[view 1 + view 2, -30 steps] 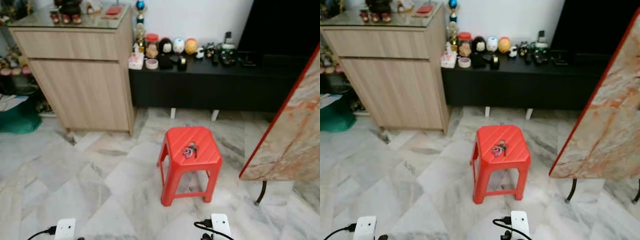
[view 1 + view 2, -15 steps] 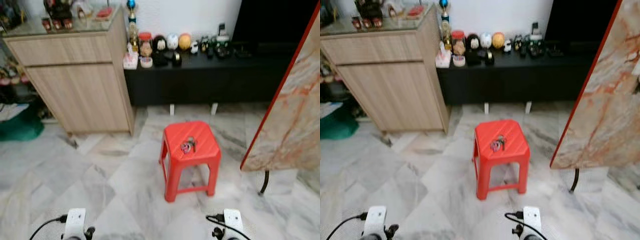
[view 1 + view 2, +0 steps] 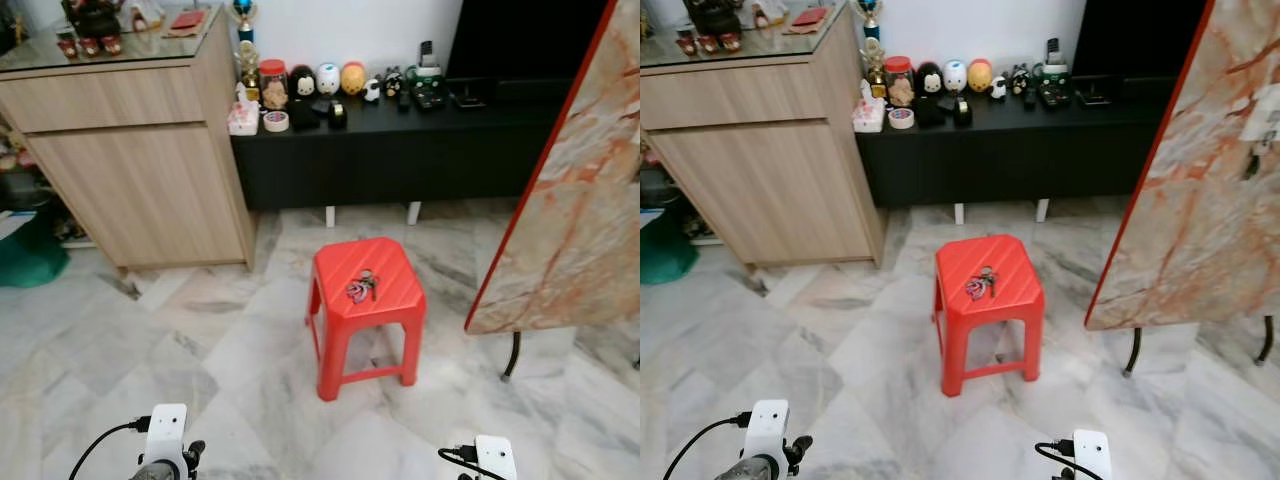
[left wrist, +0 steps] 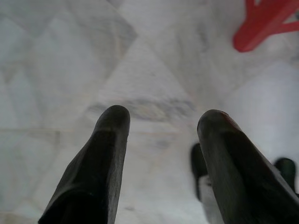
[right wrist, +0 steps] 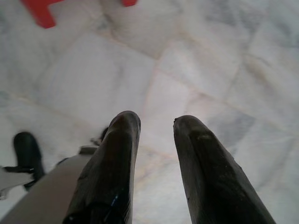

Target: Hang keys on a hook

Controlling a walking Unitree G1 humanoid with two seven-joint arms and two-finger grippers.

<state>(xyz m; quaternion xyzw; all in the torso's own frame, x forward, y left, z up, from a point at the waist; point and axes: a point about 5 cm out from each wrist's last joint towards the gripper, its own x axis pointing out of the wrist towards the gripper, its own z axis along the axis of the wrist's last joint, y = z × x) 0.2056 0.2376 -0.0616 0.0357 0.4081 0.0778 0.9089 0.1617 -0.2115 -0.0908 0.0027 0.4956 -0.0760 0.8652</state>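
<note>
A bunch of keys with a pink fob lies on top of a red plastic stool standing on the marble floor ahead of me. Both arms hang low at the bottom of the eye views. My left gripper is open over bare floor, with a stool leg at the edge of its wrist view. My right gripper is also open over the floor, nothing between its fingers. A white fitting sits high on the marble-patterned panel at the right; I cannot tell whether it is a hook.
A wooden cabinet stands at the back left. A low black sideboard with figurines and jars runs along the wall. A large marble-patterned panel with a red edge leans on the right on black legs. A green basin sits far left.
The camera has shifted, so the stool now sits slightly higher and more central in view. The keys lie on the stool as before. Both arms remain low.
</note>
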